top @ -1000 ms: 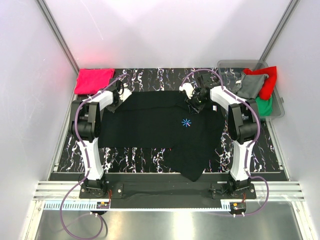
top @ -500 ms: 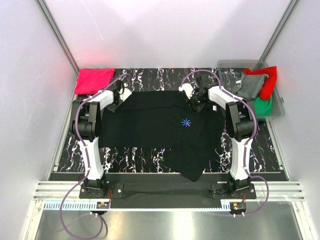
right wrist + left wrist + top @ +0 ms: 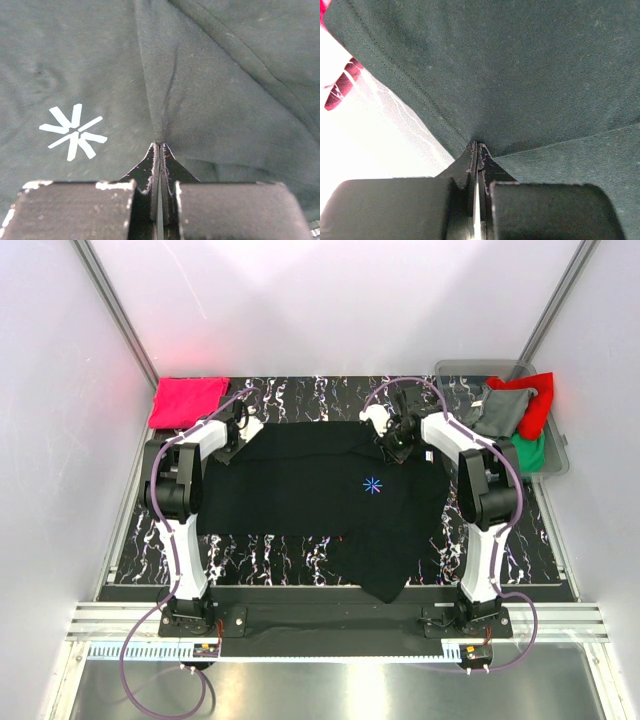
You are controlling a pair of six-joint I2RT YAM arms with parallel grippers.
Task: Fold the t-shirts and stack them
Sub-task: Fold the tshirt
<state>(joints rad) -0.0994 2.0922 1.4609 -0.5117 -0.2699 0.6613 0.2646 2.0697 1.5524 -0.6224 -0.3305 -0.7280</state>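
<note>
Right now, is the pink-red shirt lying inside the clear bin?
No, the pink-red shirt lies at the far left corner, while the bin stands far right.

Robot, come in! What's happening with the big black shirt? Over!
Left gripper shut on black t-shirt, at hem. Right gripper shut on it too, near asterisk mark. Pink-red tee far left, bin of tees far right, neither on it.

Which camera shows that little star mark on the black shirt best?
The right wrist view: the star mark is large and sharp there. The top view shows only a tiny blue speck; the left wrist view misses it.
</note>
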